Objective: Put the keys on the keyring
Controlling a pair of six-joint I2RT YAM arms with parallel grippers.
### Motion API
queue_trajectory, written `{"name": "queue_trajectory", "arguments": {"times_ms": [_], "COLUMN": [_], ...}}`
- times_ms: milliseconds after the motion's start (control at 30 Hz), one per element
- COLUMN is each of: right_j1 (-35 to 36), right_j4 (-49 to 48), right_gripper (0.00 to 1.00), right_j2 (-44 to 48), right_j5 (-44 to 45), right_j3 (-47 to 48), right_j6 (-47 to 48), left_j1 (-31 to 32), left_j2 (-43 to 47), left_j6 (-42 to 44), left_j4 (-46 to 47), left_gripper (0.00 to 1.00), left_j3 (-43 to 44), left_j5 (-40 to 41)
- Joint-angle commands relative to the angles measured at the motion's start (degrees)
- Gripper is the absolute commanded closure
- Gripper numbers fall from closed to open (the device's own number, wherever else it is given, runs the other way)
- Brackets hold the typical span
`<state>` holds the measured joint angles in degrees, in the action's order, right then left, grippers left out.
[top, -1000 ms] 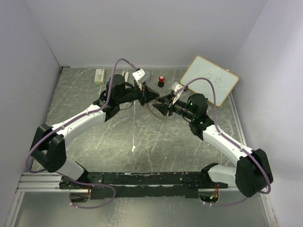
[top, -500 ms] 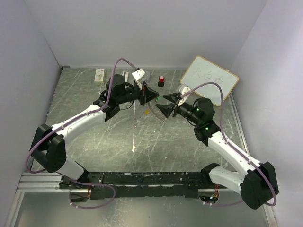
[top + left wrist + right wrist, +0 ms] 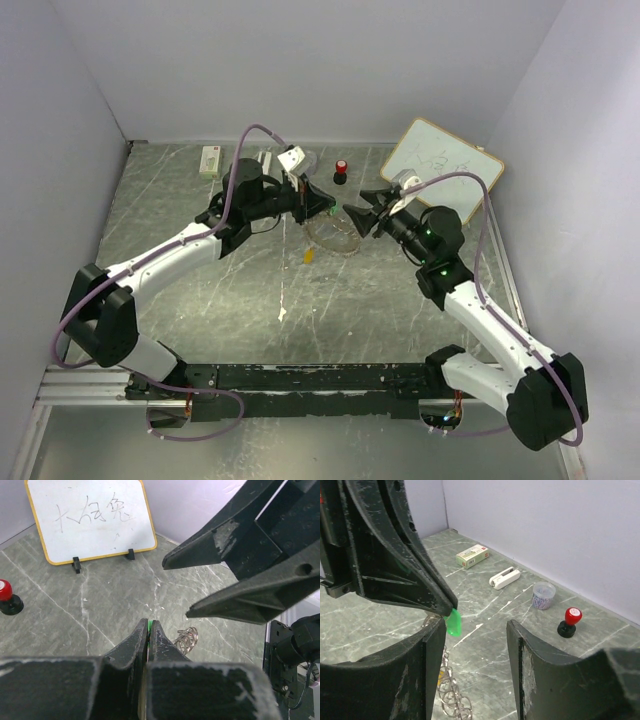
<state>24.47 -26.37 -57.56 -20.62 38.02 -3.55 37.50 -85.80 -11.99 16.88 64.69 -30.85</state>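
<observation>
Silver loops of the keyring now show plainly below and between my two grippers. A second ago my right gripper sat nose to nose with my left gripper and covered most of them. My right arm has since swung out toward the whiteboard. That gripper is released, its jaws apart with nothing between them. My left arm has kept its place, its gripper clenched on the green key, whose plastic head pokes out past the fingertips. The yellow-orange key sits lower than it did half a second ago, at the near-left edge of the ring.

The keyring is a wide, flat hoop with a ridged, coil-like rim, pale against the grey marbled worktop. It is many times wider than either key. From my right wrist, its coils run downward from just under the green key. I cannot tell whether the ring hangs from that key or rests on the worktop. From above, the yellow-orange key touches the rim, but I cannot tell whether it is threaded on.
</observation>
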Motion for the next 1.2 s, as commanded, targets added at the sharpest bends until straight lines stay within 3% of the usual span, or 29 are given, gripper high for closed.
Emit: {"name": "queue_trajectory", "arguments": {"times_ms": [0,367,567,667,733,867,1167], "right_j1": [-2.8,-9.1,-9.1,-8.9,-8.4,-5.3,4.8], "right_j4": [-3.8,-8.9,-8.8,-6.8,-5.4,-4.1,0.4], "right_gripper": [0.49,0.54,0.66,0.78,0.79,0.79,0.77], "right_j2": [-1.2,-4.7,-2.1,-1.3,-1.0,0.1,-2.5], "right_j5": [-3.6,-16.3,-19.0,-20.5,-20.5,-16.2,3.4], "right_j3": [-0.8,-0.8,-1.7,-0.9,-0.5,-0.6,1.6], "right_j6": [-2.8,-6.5,-5.7,-5.7,-5.4,-3.9,1.3], "left_j1": [-0.3,-1.7,-2.0,-2.0,-2.0,-1.9,-0.2], "left_j2": [2.8,3.4,3.5,3.2,3.0,2.6,1.5], "left_j6": [0.8,1.7,0.9,0.4,-0.2,-2.2,-6.1], "left_j4": [3.8,4.3,4.3,4.1,3.9,2.8,0.9], "left_gripper": [0.93,0.93,0.93,0.93,0.93,0.93,0.93], "left_j3": [-0.4,-0.6,-0.3,0.0,0.2,0.9,2.4], "left_j5": [-2.9,-7.2,-6.1,-5.3,-4.2,0.1,11.3]}}
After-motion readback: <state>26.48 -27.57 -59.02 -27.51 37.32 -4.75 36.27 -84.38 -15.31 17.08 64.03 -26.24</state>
